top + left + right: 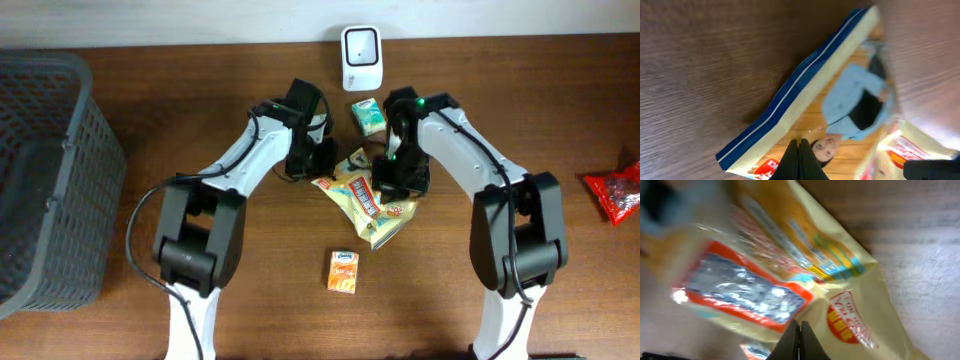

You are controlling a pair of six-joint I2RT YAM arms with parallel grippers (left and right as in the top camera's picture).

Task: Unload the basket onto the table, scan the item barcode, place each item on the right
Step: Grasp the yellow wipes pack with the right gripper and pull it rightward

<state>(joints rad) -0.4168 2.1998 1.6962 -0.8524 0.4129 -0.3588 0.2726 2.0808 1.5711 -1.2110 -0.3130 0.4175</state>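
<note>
The snack bag (pixel 368 205) hangs crumpled just above the wooden table (pixel 560 100) between the two grippers, in front of the white scanner (pixel 361 57) and apart from it, with a small green box (pixel 368 116) between the two. The left gripper (pixel 800 152) has its fingers pressed together against the bag's printed face; the right gripper (pixel 799 336) is likewise closed, tips against the glossy yellow and orange face. Whether both have caught a fold of film I cannot tell. Both arms reach forward and bend inward from opposite sides, the left at the bag's upper left corner and the right at its upper right, wrists angled down toward the table.
</note>
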